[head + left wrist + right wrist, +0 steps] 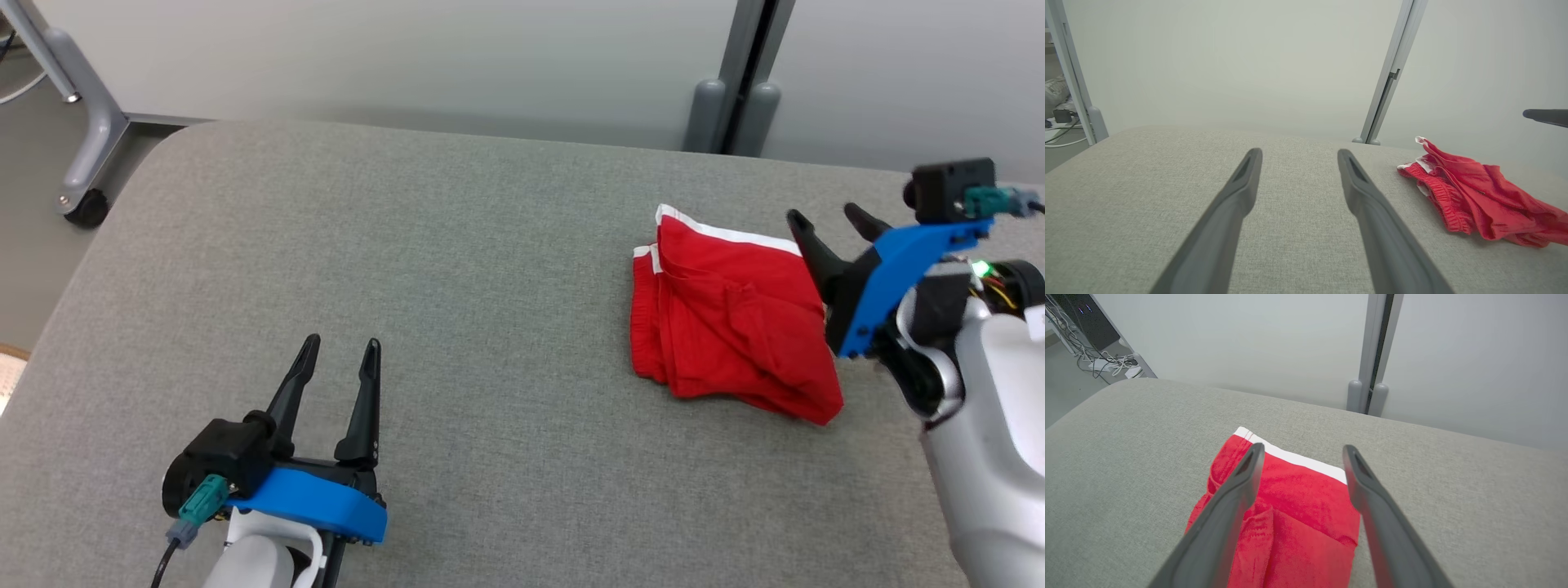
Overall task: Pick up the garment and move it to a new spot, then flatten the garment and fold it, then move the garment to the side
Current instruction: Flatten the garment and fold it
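- left hand (pixel 343 341) spread open, empty, down at the table's (pixel 408 269) 7 o'clock
- garment (pixel 727 318) sits at 9 o'clock of right hand (pixel 823 212), also open, way nearer

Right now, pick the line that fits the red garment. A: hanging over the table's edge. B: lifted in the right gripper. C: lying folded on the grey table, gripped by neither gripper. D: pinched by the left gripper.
C: the red garment lies folded on the grey table, the right gripper open over it and holding nothing, the left gripper open and well apart.
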You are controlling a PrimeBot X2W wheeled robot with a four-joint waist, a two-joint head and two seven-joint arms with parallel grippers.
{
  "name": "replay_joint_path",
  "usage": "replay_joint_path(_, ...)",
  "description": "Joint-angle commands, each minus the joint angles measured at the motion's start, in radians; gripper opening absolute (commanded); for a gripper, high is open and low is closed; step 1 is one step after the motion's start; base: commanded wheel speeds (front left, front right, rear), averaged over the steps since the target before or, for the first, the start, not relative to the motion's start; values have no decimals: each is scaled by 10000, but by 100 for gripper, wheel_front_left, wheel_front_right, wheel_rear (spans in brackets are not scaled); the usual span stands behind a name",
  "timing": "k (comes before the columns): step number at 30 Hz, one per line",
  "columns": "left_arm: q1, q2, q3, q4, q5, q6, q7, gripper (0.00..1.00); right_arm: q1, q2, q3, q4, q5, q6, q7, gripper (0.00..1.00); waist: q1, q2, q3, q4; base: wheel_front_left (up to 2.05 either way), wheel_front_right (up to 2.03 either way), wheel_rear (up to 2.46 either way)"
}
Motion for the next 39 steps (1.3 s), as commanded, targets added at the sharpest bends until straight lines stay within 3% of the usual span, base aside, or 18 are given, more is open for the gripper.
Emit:
replay_joint_path(1,56,55,77,-8,43,-37,-42,100,319,-50,-55,-170,-87,10,-113,100,0,0,-146,-161,0,0,0)
replay_joint_path(3,87,131,116,29,88,8,-40,100,964,-461,-332,-432,-323,8,-284,100,0,0,-183,-272,0,0,0)
replay_joint_path(7,-57,220,187,49,116,113,-40,100,1792,-555,-812,-524,-509,8,-520,100,0,0,-101,-420,0,0,0)
replay_joint_path(8,-119,234,204,49,129,117,-40,100,1908,-566,-819,-491,-578,8,-597,76,0,0,-43,-431,0,0,0)
replay_joint_path(10,-221,240,194,73,177,135,-42,100,2099,-464,-770,-410,-690,8,-719,0,0,0,63,-422,0,0,0)
replay_joint_path(16,-360,366,209,167,225,187,-40,100,1743,-109,153,-85,-923,8,-849,0,0,0,441,-424,0,0,0)
replay_joint_path(17,-424,403,230,217,248,205,-40,100,1465,117,926,179,-903,8,-867,0,0,0,545,-415,0,0,0)
replay_joint_path(20,-461,393,200,284,262,246,-41,100,1414,339,1880,280,-450,8,-735,0,0,0,517,-380,0,0,0)
replay_joint_path(27,-241,341,328,423,191,347,-40,100,1939,399,4570,-631,1051,8,-202,0,0,0,200,-557,0,0,0)
replay_joint_path(30,-26,281,518,422,93,481,-40,100,2218,316,5112,-1433,1899,7,-495,0,0,0,-3,-817,0,0,0)
replay_joint_path(31,20,269,583,413,64,515,-42,100,2308,311,5079,-1621,2008,8,-691,30,0,0,-54,-904,0,0,0)
replay_joint_path(32,77,291,684,398,57,558,-40,100,2389,302,4999,-1791,2078,8,-893,99,0,0,-112,-1018,0,0,0)
replay_joint_path(39,538,489,1051,369,54,749,-42,100,3544,292,2566,-2843,1348,8,-2551,100,0,0,-569,-1718,0,0,0)
